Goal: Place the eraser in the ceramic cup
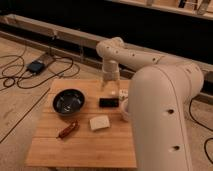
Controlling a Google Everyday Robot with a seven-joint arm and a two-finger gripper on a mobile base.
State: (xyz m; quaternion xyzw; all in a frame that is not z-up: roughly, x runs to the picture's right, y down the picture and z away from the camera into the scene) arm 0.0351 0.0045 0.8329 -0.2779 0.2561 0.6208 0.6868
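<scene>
The black eraser (pixel 108 102) lies flat on the wooden table (pixel 80 147), right of centre. My gripper (pixel 107 88) points down just behind and above the eraser, apart from it. The white ceramic cup (pixel 124 112) stands right of the eraser. It is mostly hidden behind my big white arm (pixel 160 115).
A wide dark round bowl (pixel 68 101) sits left of the eraser. A cream-white block (pixel 99 122) and a reddish-brown elongated object (pixel 67 129) lie in front. A small white thing (pixel 122 93) lies near the table's back right. Cables and a power block (pixel 36 66) lie on the floor at left.
</scene>
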